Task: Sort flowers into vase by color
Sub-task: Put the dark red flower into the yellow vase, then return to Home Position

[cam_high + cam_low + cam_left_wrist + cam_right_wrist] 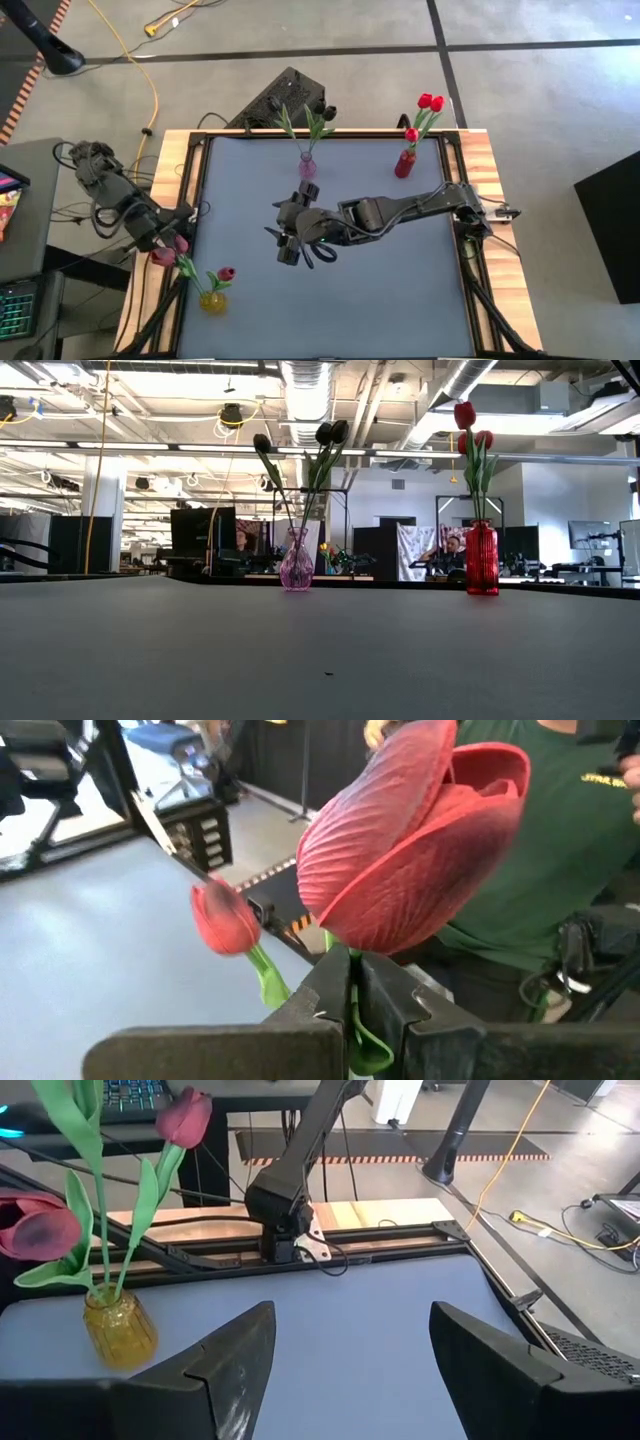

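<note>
My left gripper [163, 244] is at the table's left edge, shut on a crimson-pink tulip [405, 840], also seen from above [163, 256]. Its green stem slants down toward the yellow vase [212, 301] at the near left, which holds another pink tulip [226, 273]. My right gripper [293, 243] hovers open over the table's middle, its fingers [245, 1355] wide apart with nothing between them. A pink vase [296, 572] with dark tulips [331, 432] and a red vase [482, 560] with red tulips [465, 415] stand at the far edge. My left gripper pinches the tulip's green stem just below the head [352, 995] between its two shut fingers [325, 995]. It comes nearly level from the table's left side, across the stem. The head stands above the fingers and the stem runs down toward the yellow vase.
A dark box [285, 100] stands beyond the table's far edge. The table is framed by a dark rail [195, 200] on wooden boards. The grey surface [400, 290] lies bare at the near right. People sit at desks in the room behind.
</note>
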You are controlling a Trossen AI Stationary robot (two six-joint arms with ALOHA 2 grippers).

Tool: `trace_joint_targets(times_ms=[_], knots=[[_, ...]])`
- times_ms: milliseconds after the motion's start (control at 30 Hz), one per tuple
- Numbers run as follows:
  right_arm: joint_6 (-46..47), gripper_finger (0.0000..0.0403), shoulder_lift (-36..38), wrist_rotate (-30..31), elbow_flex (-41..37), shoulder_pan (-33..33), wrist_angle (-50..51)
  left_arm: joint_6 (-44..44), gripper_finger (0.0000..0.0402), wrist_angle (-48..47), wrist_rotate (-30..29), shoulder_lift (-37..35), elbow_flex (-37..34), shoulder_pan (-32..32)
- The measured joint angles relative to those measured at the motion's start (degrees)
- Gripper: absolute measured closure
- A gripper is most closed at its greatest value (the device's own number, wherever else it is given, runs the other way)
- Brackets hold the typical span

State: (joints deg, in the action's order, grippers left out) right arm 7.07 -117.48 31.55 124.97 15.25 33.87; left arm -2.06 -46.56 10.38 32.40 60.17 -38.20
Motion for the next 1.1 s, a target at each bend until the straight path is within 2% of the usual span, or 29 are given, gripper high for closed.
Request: trace_joint_targets(times_ms=[200, 433, 533, 733, 867, 1100], knots=[[-0.04, 0.0111, 0.01, 0.00, 0.00, 0.00, -0.04, 0.14, 0.0401, -0.01, 3.06, 1.27, -3.08, 0.00], [-0.04, 0.0111, 0.01, 0.00, 0.00, -0.35, -0.03, -0.06, 0.0392, 0.05, 3.38, 2.49, -3.18, -0.02], [-0.04, 0.0111, 0.01, 0.00, 0.00, -0.39, -0.06, -0.59, 0.0366, 0.01, 3.38, 2.47, -3.08, -0.02], [-0.22, 0.0111, 0.01, 0.00, 0.00, -0.39, -0.05, -2.12, 0.0287, -0.12, 3.34, 2.47, -1.91, -0.02], [-0.22, 0.0111, 0.01, 0.00, 0.00, -0.39, -0.05, -3.80, 0.0245, -2.55, 3.38, 2.51, 0.92, -0.02], [-0.22, 0.0111, 0.01, 0.00, 0.00, -0.39, -0.05, -11.07, 0.0220, -14.46, 2.42, 2.45, 8.24, -0.04]])
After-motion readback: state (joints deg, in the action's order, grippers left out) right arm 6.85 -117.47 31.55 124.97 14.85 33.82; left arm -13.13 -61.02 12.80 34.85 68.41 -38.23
